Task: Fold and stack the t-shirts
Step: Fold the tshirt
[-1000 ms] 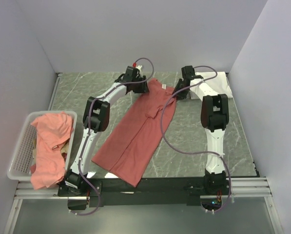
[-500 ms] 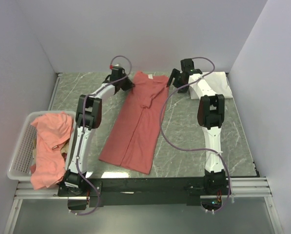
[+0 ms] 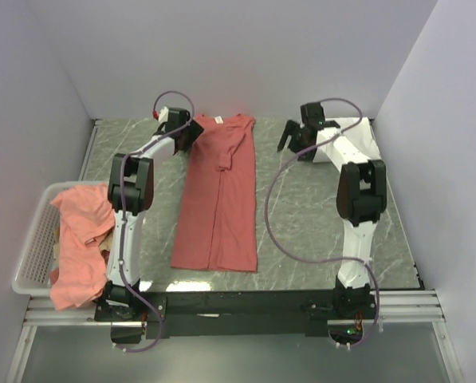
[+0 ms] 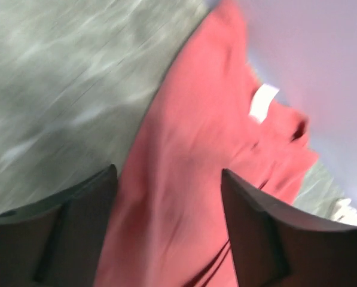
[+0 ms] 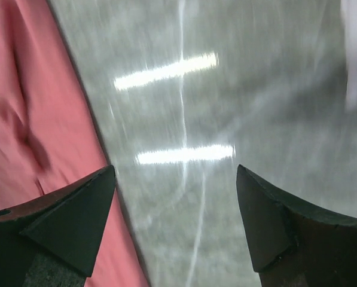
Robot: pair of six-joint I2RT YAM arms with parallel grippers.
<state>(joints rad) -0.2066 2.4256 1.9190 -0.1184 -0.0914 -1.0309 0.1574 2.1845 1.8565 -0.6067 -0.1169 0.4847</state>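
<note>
A salmon-red t-shirt lies folded lengthwise into a long strip down the middle of the table, collar at the far end. Its white neck label shows in the left wrist view. My left gripper hovers at the shirt's far left corner, open, with red cloth below the empty gap of the gripper. My right gripper is open to the right of the shirt, over bare table; that gripper holds nothing. A flat white object lies at the far right under the right arm.
A white mesh basket stands at the near left edge of the table, with several salmon t-shirts heaped in it and hanging over its front. Walls close in the table at the back and both sides.
The red shirt has been dragged left and back and now lies straight. Both grippers have let go of it and opened. The left arm swung left; the right gripper rose.
</note>
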